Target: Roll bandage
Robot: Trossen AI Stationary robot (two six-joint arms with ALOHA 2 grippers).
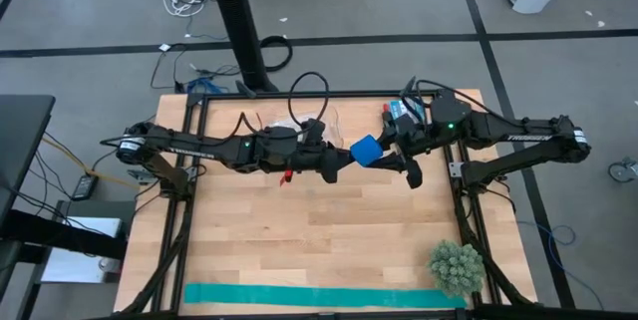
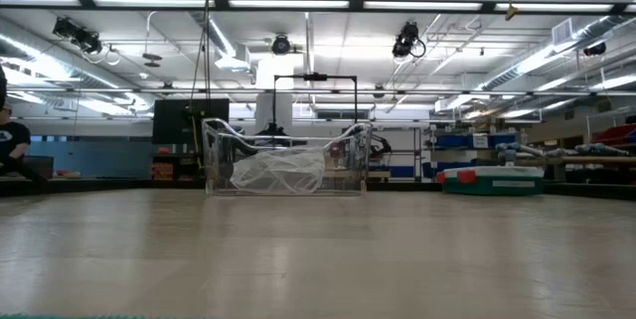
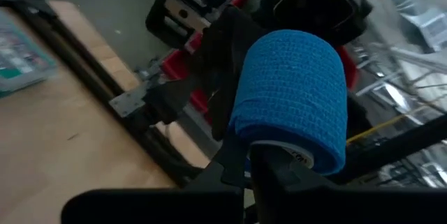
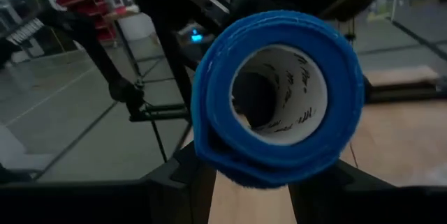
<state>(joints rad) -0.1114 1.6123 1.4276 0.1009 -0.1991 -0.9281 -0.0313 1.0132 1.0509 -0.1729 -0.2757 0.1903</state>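
Above the middle of the counter point(image 1: 299, 240), toward its far edge: one bandage point(image 1: 365, 150), royal-blue, wound into a short cylinder on a white printed core, held off the wood between the two arms.

Left pincer point(image 1: 344, 158): reaches in from the left side, clenched on the bandage; in the left wrist view the roll point(image 3: 290, 98) sits upright on the dark fingers point(image 3: 230, 165), its blue weave facing the camera.

Right pincer point(image 1: 397, 157): reaches in from the right side, just beside the roll; in the right wrist view the roll point(image 4: 278, 98) fills the frame end-on, hollow core visible, dark fingers point(image 4: 183, 175) on either side below it. Whether these fingers press the roll cannot be told.

Teal-green strip point(image 1: 324, 296): laid flat and straight along the near edge of the counter, well apart from both arms.

Green spiky ball-shaped plant point(image 1: 457, 267): near right corner, just beside the end of the strip.

Clear plastic bin point(image 2: 286, 168): far edge, seen in the low view, crumpled clear bag inside.

Blue box point(image 1: 401, 112): far right corner, beside the right arm
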